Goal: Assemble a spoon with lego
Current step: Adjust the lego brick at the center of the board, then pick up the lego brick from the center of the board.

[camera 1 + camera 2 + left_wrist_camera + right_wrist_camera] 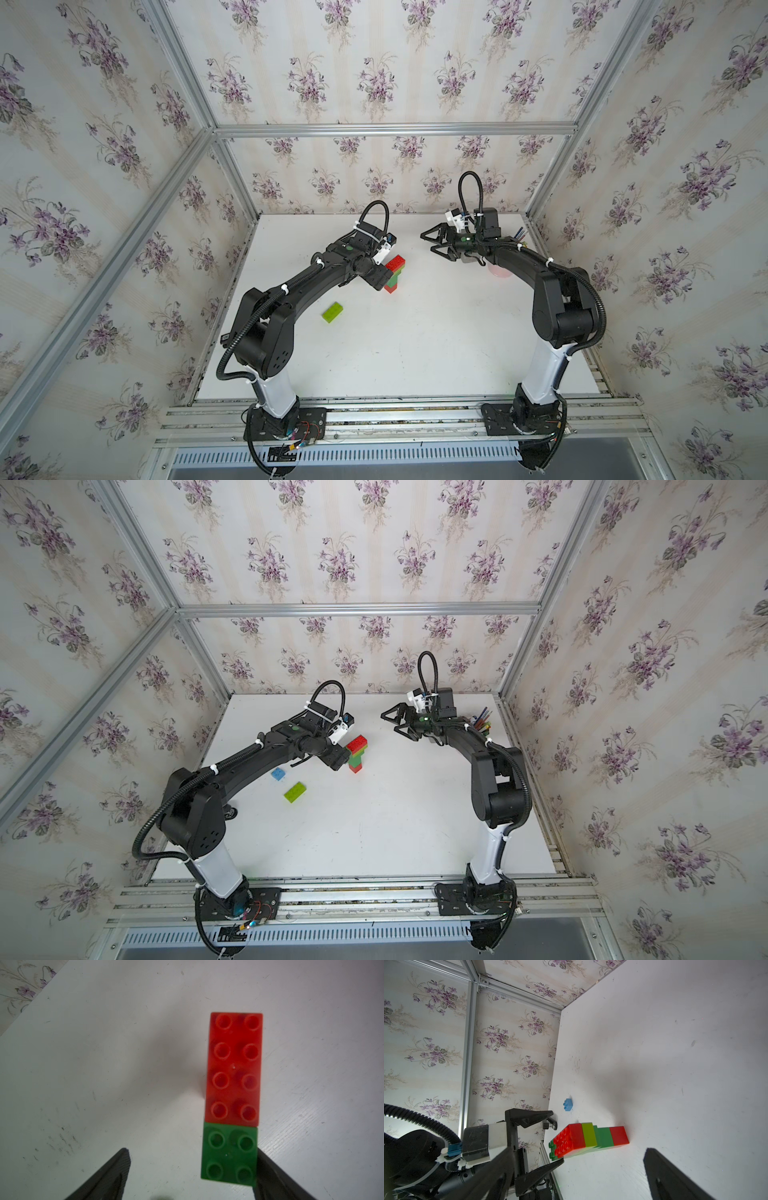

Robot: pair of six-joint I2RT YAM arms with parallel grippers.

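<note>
The half-built spoon [394, 274] stands upright on the table [415, 332]. The left claw [191, 1150] is spread open around its top, with 1 finger [270, 1174] touching the green brick. Pulling away crookedly could topple it. The right claw [428, 242] hangs open, well apart.

spoon [591, 1138]: bands red / lime / dark green / red, studded top red next to dark green. loose brick [332, 311] lime, small brick [278, 774] light blue. surface [415, 332] white, dark scuffs. walls [374, 62]: cream stripes, purple violet sprays. arms [299, 286] black, white lower links. fingers [108, 1176] black. frame [395, 129] silver.
</note>
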